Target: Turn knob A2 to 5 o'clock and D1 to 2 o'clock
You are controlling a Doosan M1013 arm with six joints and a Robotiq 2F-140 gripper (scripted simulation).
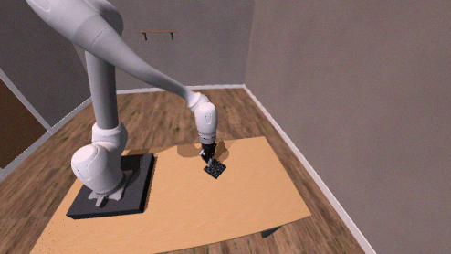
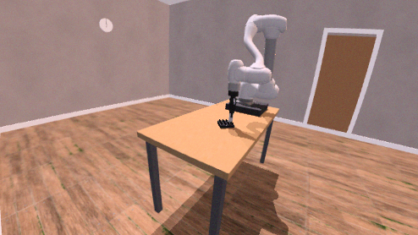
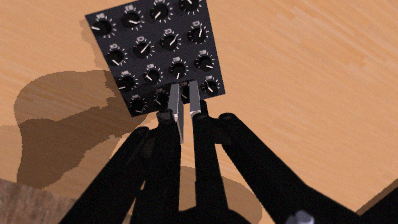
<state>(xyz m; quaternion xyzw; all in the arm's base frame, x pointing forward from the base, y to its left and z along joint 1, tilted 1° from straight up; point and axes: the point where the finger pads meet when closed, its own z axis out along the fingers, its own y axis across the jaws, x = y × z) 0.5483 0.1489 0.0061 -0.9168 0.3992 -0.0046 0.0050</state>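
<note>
The black knob box (image 1: 215, 171) (image 2: 226, 126) (image 3: 132, 63) stands on the table, turned at an angle in the wrist view. There its printed names are upside down, so row A is lowest and knob 1 of each row is at the right. My gripper (image 1: 210, 163) (image 2: 231, 122) (image 3: 186, 94) points down at row A. Its narrow grey fingers are shut on knob A2 (image 3: 185, 93), one on each side. A2's white line is too dark and covered to read. Knob D1 (image 3: 190, 5) is at the top right of the box, close to the frame's upper edge.
Knob A1 (image 3: 211, 86) and knob A3 (image 3: 161, 98) are close beside the fingers, and knob B2 (image 3: 178, 69) is just beyond them. The arm's dark base plate (image 1: 147, 187) stands on the wooden table (image 1: 183, 215) (image 2: 190, 139). The arm's shadow lies beside the box.
</note>
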